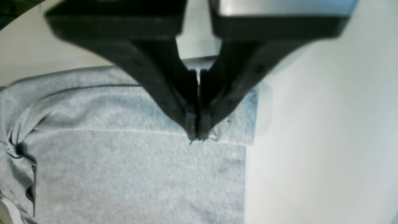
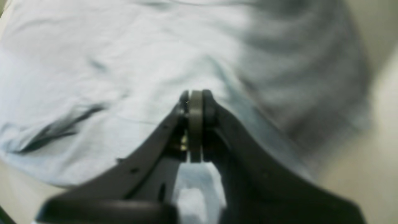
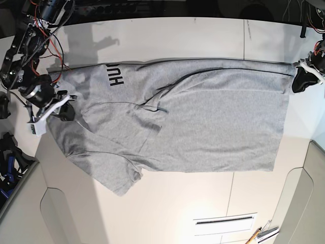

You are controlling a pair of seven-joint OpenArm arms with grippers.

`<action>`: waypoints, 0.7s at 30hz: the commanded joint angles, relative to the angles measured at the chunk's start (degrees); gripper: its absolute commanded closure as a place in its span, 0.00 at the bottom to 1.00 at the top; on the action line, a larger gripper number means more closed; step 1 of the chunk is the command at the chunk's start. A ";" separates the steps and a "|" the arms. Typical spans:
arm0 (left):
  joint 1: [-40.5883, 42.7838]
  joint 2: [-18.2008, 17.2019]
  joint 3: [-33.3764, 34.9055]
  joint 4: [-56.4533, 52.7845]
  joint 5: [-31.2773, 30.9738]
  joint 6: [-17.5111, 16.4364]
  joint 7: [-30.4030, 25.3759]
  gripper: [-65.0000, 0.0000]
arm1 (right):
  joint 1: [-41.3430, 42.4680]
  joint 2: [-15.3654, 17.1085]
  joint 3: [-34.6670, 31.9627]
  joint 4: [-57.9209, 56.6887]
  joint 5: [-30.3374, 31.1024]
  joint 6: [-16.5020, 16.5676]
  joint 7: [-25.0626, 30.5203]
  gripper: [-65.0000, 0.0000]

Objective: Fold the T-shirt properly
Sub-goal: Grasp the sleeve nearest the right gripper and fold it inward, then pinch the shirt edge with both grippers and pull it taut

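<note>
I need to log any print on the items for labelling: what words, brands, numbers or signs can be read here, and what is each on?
"HU": black block letters on the T-shirt, at its upper left in the base view, turned sideways; the print runs on under a fold, so the rest is hidden.
Both wrist views: no readable text; the cloth there is plain and blurred.
Nothing else in view carries legible writing.

- I'm working in a robotics lab: a wide white table (image 3: 167, 40) fills the base view.
- Exposed red and black wiring (image 3: 43, 30) hangs on the arm at the table's left edge.
- Small tools (image 3: 261, 235) lie at its near right corner.
</note>
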 commanded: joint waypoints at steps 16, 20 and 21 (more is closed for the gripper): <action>-4.50 -1.01 20.92 -2.43 26.93 13.44 -9.57 1.00 | -4.44 0.46 2.73 0.04 -4.81 0.85 5.09 1.00; -4.68 -1.03 21.16 -6.08 26.91 13.44 -9.31 1.00 | -4.98 0.55 2.43 -2.60 -8.72 0.52 6.78 1.00; -4.70 -1.01 21.16 -7.06 26.91 13.42 -9.16 1.00 | -5.25 0.63 2.43 -3.52 -9.88 0.28 7.26 1.00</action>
